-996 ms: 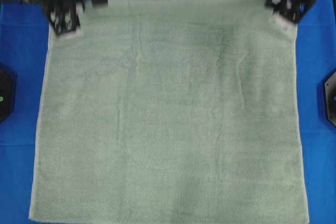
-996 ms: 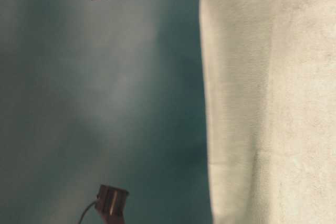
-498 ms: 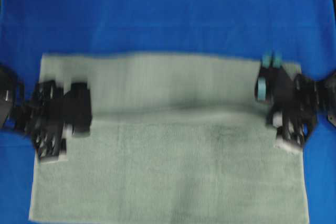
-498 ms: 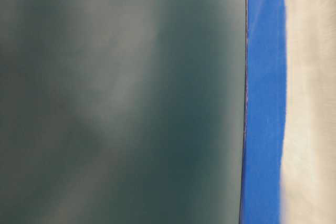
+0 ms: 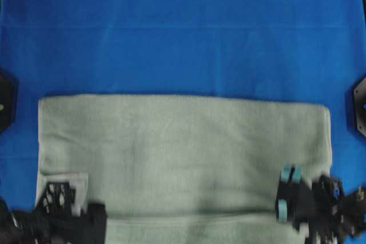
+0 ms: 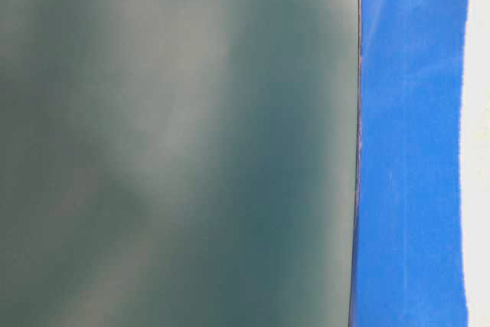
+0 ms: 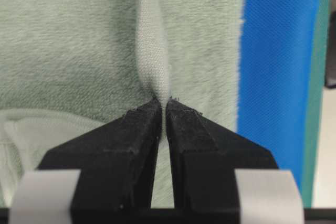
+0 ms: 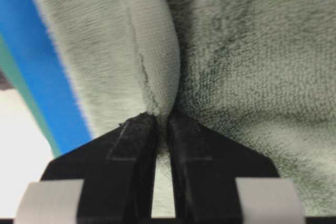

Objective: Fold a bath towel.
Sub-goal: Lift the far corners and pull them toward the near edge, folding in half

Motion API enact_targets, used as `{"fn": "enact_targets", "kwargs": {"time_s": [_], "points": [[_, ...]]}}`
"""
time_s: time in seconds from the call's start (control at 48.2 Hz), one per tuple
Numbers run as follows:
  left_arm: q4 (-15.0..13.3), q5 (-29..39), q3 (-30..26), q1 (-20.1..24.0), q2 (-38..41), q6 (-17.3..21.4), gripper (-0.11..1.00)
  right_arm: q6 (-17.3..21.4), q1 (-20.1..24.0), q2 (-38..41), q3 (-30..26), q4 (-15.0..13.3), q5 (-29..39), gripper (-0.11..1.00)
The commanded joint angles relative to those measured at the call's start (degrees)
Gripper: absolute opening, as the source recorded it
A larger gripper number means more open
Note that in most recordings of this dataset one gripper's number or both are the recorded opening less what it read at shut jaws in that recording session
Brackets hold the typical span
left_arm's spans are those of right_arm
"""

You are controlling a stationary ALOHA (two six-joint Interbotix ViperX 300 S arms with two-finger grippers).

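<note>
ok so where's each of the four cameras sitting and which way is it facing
Overhead: above, facing down on the bath towel; left pincer and right pincer at the bottom.
Table-level: low, rotated; blue table cover, no arm.
Left wrist: on the arm, facing its fingers pinching the hem.
Right wrist: likewise.
Both wrist views share towel and cover.

Sage-green bath towel (image 5: pixel 183 152) (blue table cover (image 5: pixel 183 32))
</note>
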Motion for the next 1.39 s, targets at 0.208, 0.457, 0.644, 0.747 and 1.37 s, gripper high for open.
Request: {"fn": "enact_targets", "kwargs": {"time_s": [0.208,0.457,0.644,0.747,1.37], "points": [[0.09,0.35,-5.71,-4.92,3.69,-2.64,0.04,8.35,5.71,4.31,-5.62,-0.09,0.18,0.09],[0.79,0.09,-4.04,-5.01,3.69,-6.24,0.04,10.37,6.06,5.54,-6.15,-1.41,-0.18,0.09],[1.49,0.09,-3.60,-4.04,3.25,-6.24,0.04,10.46,5.63,5.27,-5.80,-3.16,-0.18,0.09],[1.49,0.26,-3.96,-3.25,2.81,-6.06,0.09,10.46,5.01,5.01,-5.80,-3.60,0.09,0.09],[8.26,18.11,0.88,11.43,-14.94,8.53,0.73,8.88,-8.17,-19.07,0.18,-21.09,29.18,0.56]]}}
